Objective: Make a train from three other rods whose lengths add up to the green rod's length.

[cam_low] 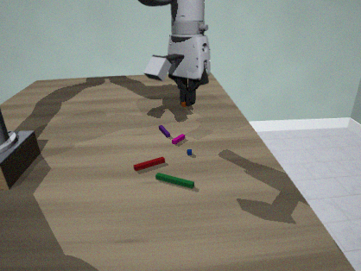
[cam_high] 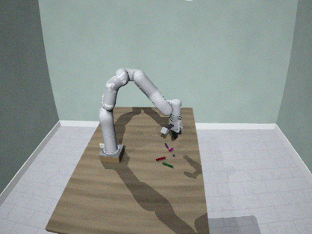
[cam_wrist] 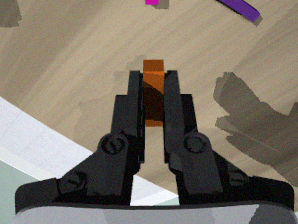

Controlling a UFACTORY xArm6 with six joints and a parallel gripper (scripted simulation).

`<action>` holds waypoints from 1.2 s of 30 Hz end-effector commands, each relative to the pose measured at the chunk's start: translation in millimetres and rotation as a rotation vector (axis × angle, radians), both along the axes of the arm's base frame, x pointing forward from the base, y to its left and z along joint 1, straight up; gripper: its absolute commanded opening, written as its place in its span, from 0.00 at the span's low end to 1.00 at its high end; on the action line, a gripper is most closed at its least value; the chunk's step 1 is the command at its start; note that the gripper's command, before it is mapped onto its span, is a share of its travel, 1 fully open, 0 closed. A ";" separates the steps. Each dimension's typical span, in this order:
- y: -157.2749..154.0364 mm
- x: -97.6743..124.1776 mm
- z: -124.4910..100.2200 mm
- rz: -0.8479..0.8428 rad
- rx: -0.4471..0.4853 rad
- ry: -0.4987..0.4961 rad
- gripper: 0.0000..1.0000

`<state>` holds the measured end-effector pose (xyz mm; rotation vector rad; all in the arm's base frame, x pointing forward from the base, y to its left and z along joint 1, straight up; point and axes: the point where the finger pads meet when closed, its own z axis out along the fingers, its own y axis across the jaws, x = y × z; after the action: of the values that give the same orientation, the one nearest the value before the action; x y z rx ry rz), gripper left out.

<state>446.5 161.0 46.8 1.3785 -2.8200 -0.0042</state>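
My gripper (cam_high: 175, 137) (cam_low: 187, 103) (cam_wrist: 153, 90) is shut on the orange rod (cam_low: 183, 104) (cam_wrist: 153, 66) and holds it above the table, beyond the other rods. The purple rod (cam_high: 166, 145) (cam_low: 164, 131) (cam_wrist: 243, 10) lies flat. The magenta rod (cam_high: 171, 150) (cam_low: 178, 139) (cam_wrist: 152, 1) lies close to its near end, at an angle to it. The small blue rod (cam_high: 174, 156) (cam_low: 189, 152) lies apart, nearer the exterior camera. The red rod (cam_high: 160, 159) (cam_low: 149, 164) and the green rod (cam_high: 168, 165) (cam_low: 174, 180) lie separately, nearer still and at different angles.
The wooden table (cam_high: 130, 201) (cam_low: 129, 224) bears the arm's base (cam_high: 111, 154) (cam_low: 19, 155) left of the rods. The table's right edge runs beyond the blue and green rods. Arm shadows cross the table top.
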 end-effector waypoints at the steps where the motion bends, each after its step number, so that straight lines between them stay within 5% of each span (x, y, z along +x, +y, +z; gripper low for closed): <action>1: 0.7 1.8 -17.1 0.000 0.001 -0.004 0.04; 17: 1.1 2.8 -69.4 0.000 0.001 -0.004 0.04; 36: 1.1 2.8 -73.8 0.000 0.001 -0.004 0.04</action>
<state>447.9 161.6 -28.4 1.3785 -2.8199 -0.0042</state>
